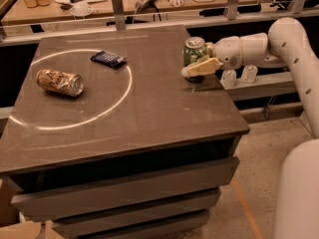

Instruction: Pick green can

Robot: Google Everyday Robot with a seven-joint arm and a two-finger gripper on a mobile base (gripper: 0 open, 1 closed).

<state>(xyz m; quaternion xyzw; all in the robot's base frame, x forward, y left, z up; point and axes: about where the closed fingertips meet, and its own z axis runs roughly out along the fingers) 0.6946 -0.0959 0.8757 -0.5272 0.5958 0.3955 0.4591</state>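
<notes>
The green can (194, 49) stands upright on the dark table (149, 118), close to its right edge. It is light green with a silver top rim. My gripper (193, 65) reaches in from the right at the can's height and is open around it. One pale finger (200, 67) crosses in front of the can's lower part. The other finger is hidden behind the can. The can rests on the table.
A tan-orange can (60, 82) lies on its side at the left, inside a white ring (119, 101). A dark blue packet (108, 59) lies at the ring's far edge. Two white bottles (239, 75) stand on a ledge right of the table. My arm (294, 44) arches over at the right.
</notes>
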